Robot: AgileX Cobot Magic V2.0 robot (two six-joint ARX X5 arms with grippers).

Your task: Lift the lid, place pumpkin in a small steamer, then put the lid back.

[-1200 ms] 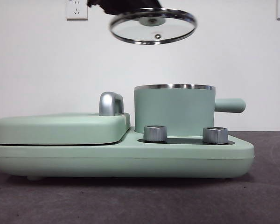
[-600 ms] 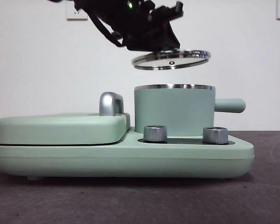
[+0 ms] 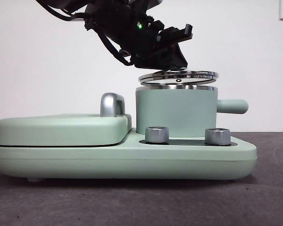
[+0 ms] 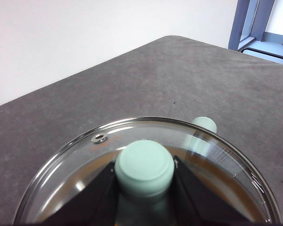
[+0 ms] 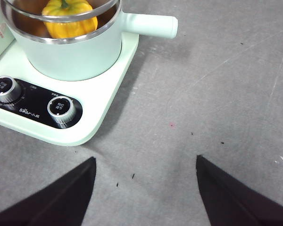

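Note:
The glass lid (image 3: 178, 77) hovers a finger's width above the steel rim of the small steamer (image 3: 175, 113), tilted slightly. My left gripper (image 3: 167, 59) comes down from the upper left and is shut on the lid's mint-green knob (image 4: 144, 167); the lid's glass (image 4: 75, 183) fills the lower half of the left wrist view. The yellow-orange pumpkin (image 5: 69, 17) sits inside the small steamer (image 5: 70, 52), seen under the lid's rim in the right wrist view. My right gripper (image 5: 145, 181) hangs open over bare table to the right of the base, holding nothing.
The steamer stands on a wide mint-green base (image 3: 132, 157) with two silver knobs (image 3: 156, 134). A flat mint-green cover (image 3: 61, 128) with a chrome handle (image 3: 112, 104) takes up the base's left half. The steamer's side handle (image 3: 232, 106) points right.
My left gripper has carried the lid down and to the right, from high above the pot to just over its rim.

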